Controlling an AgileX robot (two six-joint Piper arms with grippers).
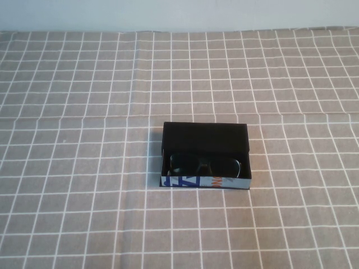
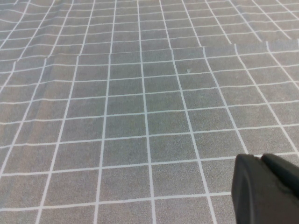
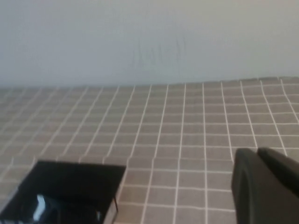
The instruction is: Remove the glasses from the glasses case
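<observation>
The glasses case [image 1: 205, 182], a small black open box with a white front printed in blue and orange, lies on the cloth at the middle of the table. The black glasses [image 1: 204, 164] lie inside it, against the front wall. Neither arm shows in the high view. My left gripper [image 2: 259, 157] is shut and empty above bare cloth; the case is out of its view. My right gripper [image 3: 256, 150] is shut and empty, off to one side of the case [image 3: 70, 184] and apart from it. The glasses are hard to make out in the right wrist view.
A grey cloth with a white grid [image 1: 84, 168] covers the whole table and has a few creases [image 1: 73, 117]. A pale wall [image 1: 179, 14] runs along the far edge.
</observation>
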